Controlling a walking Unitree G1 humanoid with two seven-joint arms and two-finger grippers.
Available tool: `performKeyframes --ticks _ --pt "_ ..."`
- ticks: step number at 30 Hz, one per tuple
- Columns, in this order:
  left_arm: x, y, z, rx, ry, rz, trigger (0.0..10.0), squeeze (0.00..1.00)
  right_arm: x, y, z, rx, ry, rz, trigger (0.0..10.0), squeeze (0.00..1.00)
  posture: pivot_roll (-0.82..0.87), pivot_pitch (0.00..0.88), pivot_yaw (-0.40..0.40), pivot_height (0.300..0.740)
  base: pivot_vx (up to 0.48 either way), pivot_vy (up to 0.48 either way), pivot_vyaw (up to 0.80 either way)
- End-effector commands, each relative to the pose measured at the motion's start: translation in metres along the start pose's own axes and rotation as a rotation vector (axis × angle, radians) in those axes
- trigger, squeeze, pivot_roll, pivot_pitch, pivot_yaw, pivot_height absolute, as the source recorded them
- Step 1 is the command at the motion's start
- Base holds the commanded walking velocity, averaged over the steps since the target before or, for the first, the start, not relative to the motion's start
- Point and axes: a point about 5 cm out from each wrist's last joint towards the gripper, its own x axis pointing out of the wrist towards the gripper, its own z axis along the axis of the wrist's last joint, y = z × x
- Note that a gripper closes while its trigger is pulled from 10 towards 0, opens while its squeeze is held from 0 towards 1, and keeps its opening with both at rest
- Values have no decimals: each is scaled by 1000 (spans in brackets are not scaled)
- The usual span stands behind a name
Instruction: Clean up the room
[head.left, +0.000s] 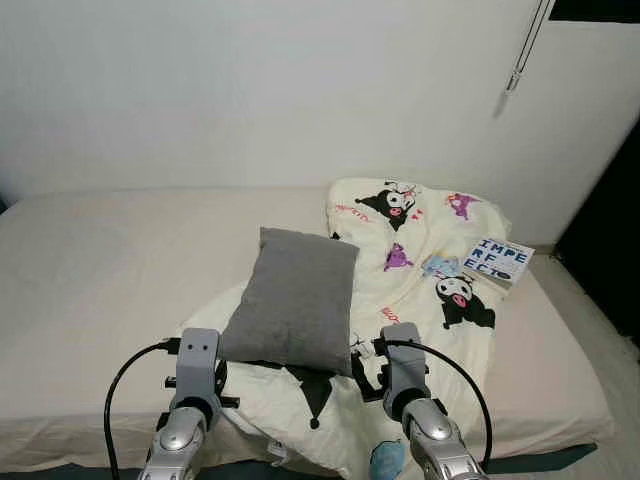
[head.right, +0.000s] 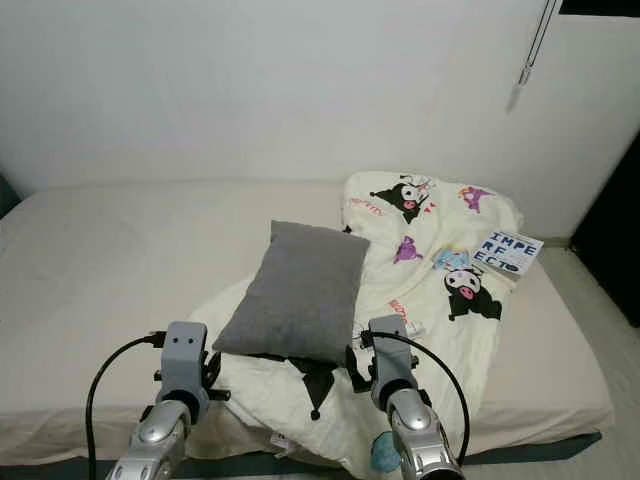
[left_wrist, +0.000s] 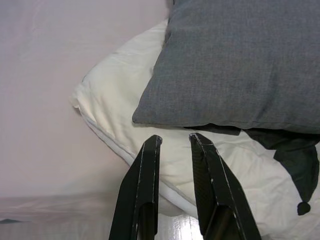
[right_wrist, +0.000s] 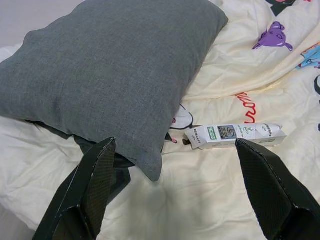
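Observation:
A grey pillow (head.left: 295, 300) lies on a crumpled cream duvet (head.left: 430, 225) with cartoon prints, on the right half of a bed (head.left: 100, 270). Both arms are raised over the bed's near edge. My left gripper (left_wrist: 176, 139) hovers just short of the pillow's near corner, its fingers almost together with nothing between them. My right gripper (right_wrist: 175, 142) is wide open above the duvet, between the pillow's edge and a small white tube box (right_wrist: 235, 135). A book (head.left: 500, 260) rests on the duvet farther back.
The bare left half of the mattress is pale pink. A white wall runs behind the bed, with a cord (head.left: 520, 60) hanging at the upper right. A dark opening (head.left: 615, 240) stands to the right. A blue object (head.left: 388, 458) sits low at the bed's front edge.

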Motion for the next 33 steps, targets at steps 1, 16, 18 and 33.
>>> performKeyframes --ticks 1,16,18,33 --pt "1 2 2 25 0 -5 10000 0 -1 -1 -3 17 9 -7 10000 0 33 104 -48 740 0 0 0" --pt "2 2 2 9 17 4 10000 0 -1 0 -3 18 12 -2 10000 0 35 100 -47 740 0 -159 0" --pt "2 2 2 10 18 4 10000 0 -1 0 -3 18 13 -1 10000 0 35 100 -47 740 0 0 0" --pt "2 1 3 34 6 -14 10000 0 -1 -1 -4 15 13 0 10000 0 33 87 -44 740 0 -96 0"
